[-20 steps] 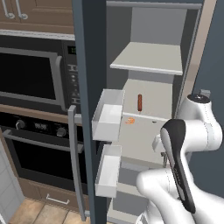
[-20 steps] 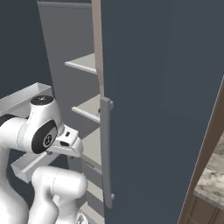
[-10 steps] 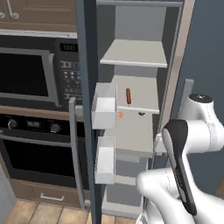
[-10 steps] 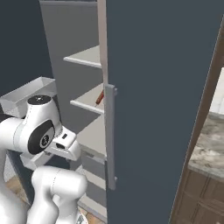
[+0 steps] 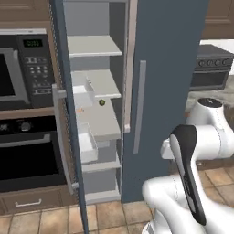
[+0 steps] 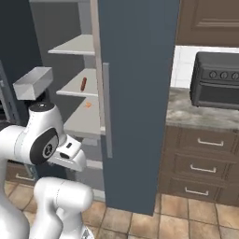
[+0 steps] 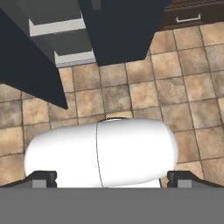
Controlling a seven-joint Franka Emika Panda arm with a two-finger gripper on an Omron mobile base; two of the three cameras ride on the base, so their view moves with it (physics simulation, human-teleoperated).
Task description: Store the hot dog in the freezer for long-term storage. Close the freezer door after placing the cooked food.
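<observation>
Slate-blue freezer (image 5: 98, 41) in the left base view: pale inner walls, flat grey-white shelves stacked top to bottom. Freezer door (image 5: 68, 137) swung part-way, seen nearly edge-on at left, long grey handle (image 5: 61, 137) along its outer side, white bins (image 5: 87, 146) on its inner side. Small dark-green round item (image 5: 102, 103) on a middle shelf, near the shelf's right part. Plain blue door (image 5: 167, 77) shut at right, with a vertical grey handle. Black microwave (image 5: 23, 68) and black oven (image 5: 27, 151) at left. White arm at lower right.

Slate-blue again in the right base view: freezer (image 6: 70, 84) open, hot dog (image 6: 83, 84) lying on the middle shelf, reddish-brown, lengthwise toward the back, apart from the shelf edges. Small orange bit (image 6: 87, 105) on the shelf below. White bin (image 6: 32, 83) of the door at left, above the arm's shoulder. Dark toaster oven (image 6: 217, 79) on the stone counter (image 6: 186, 109) at right, brown drawers (image 6: 205, 163) beneath.

Tan floor tiles (image 7: 144, 92) in the hand view, seen from above; dark door bottoms and the pale lower shelf edges at top. Gripper (image 7: 112, 177) with fingertips (image 7: 43, 177) set wide at the two bottom corners, released, nothing between them.
</observation>
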